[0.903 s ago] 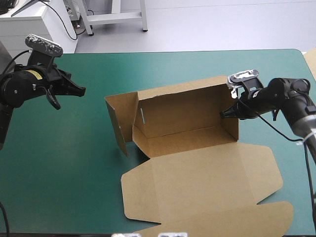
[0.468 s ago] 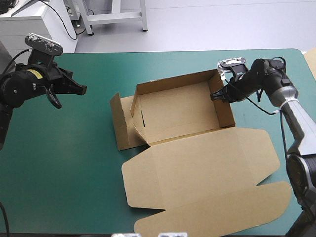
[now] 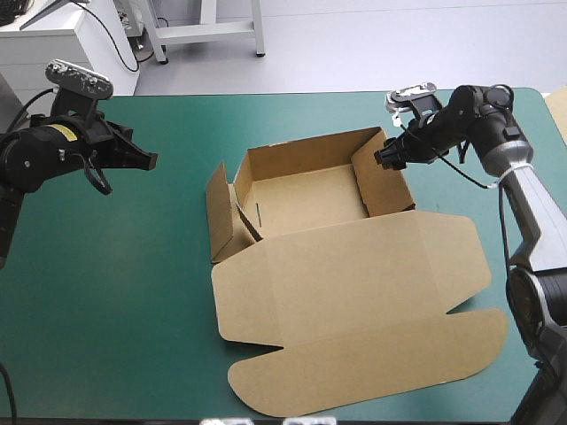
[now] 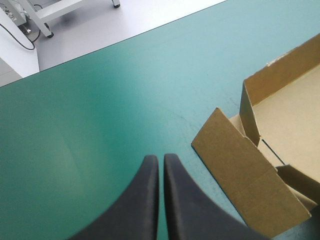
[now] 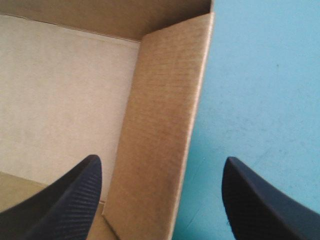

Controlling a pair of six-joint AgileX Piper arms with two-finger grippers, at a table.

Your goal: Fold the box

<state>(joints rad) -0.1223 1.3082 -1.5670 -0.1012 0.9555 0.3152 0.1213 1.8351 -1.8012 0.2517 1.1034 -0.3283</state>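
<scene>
Box (image 3: 306,199) side wall stands between right claw's (image 5: 161,165) spread fingers (image 5: 75,195).

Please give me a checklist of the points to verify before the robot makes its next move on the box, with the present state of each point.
1. Right gripper open, one finger on each side of the right wall of the box: ok.
2. Right wall standing upright: ok.
3. Right gripper touching that wall: cannot tell.
4. Left flap tucked in: not ok, it leans outward.
5. Left gripper shut, over the teal-green cover, apart from the box: ok.
6. Lid lying flat on the cover: ok.
</scene>
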